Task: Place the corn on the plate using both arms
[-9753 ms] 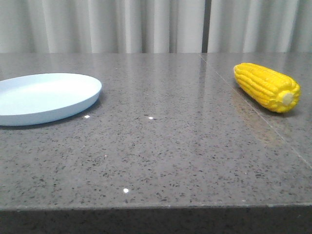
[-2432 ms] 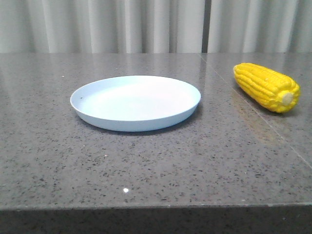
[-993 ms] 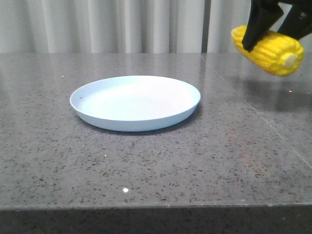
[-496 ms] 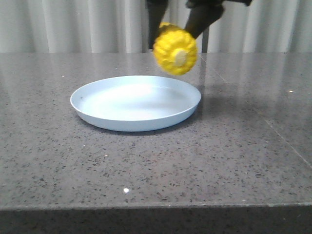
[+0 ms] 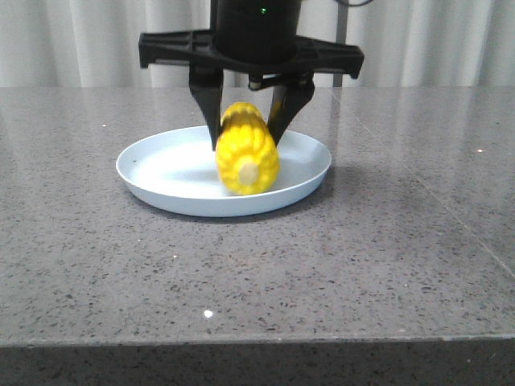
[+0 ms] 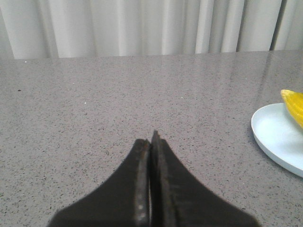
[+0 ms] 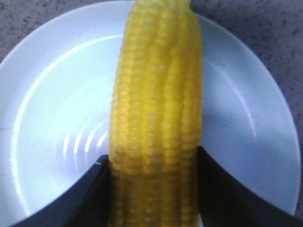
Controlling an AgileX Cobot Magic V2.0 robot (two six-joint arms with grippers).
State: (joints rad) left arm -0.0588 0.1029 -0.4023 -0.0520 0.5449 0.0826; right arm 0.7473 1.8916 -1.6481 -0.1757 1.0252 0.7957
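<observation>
Corn: over the plate middle, stub end toward the camera — whether it touches cannot be told.
Right gripper: fingers clamped on the cob's sides.
Left gripper: fingers pressed together, empty, held high, well away from the plate.
Right wrist view only: plate floor bare either side of the cob.
Table: speckled grey stone — pale curtain behind.
</observation>
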